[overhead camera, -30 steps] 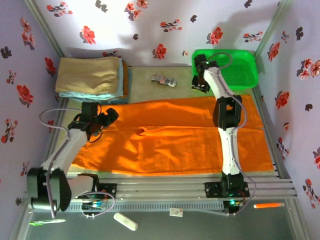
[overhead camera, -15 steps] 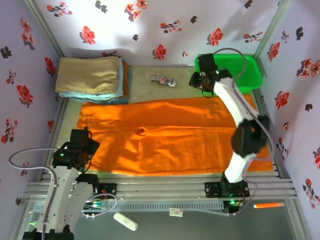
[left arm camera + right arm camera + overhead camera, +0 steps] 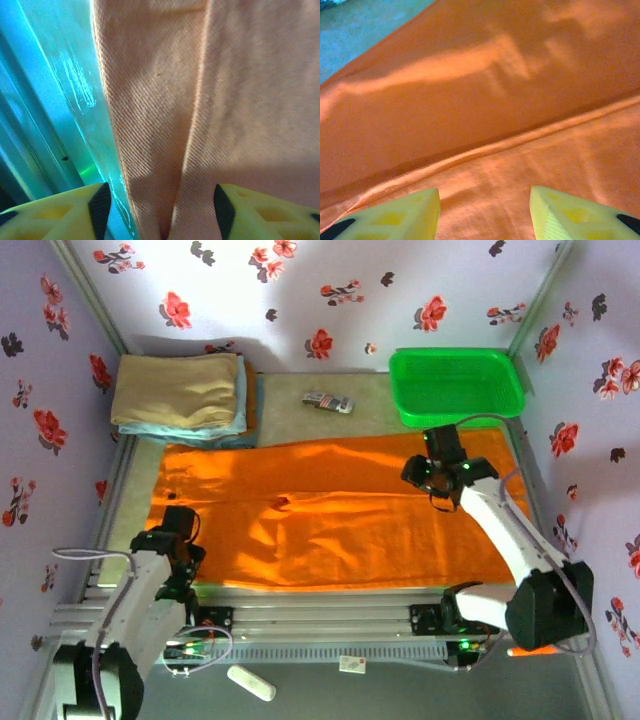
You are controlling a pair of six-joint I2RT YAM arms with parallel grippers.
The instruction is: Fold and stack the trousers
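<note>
Cannot read the print on the small patterned flat packet (image 3: 328, 401) lying on the desk (image 3: 290, 420) beyond the cloth: too small. Same for the little white card (image 3: 351, 664) on the near ledge, marks blurred. Tagging the bright orange soft-cloth trousers (image 3: 340, 510) as spread flat across the desk middle, legs running left to right, one nearer and one farther, with a seam line between them. Placing the left gripper (image 3: 178, 545) at the trousers' near-left corner. From its wrist camera, about half spread, yellow fingers (image 3: 60, 210) either side of the cloth's edge fold, with a sliver of desk between the left finger and the cloth, so not clamped; fingertips cut off by the frame bottom. Placing the right gripper (image 3: 418, 473) raised over the far leg toward the right end, jaws parted with nothing between them, only bare cloth below. Losing part of the trousers' right end behind the right arm. Also logging a tan folded cloth (image 3: 178, 388) at far left, stacked on a light blue folded cloth (image 3: 248, 400) mostly hidden beneath it, and a green plastic mesh basket (image 3: 455, 385) at far right.
</note>
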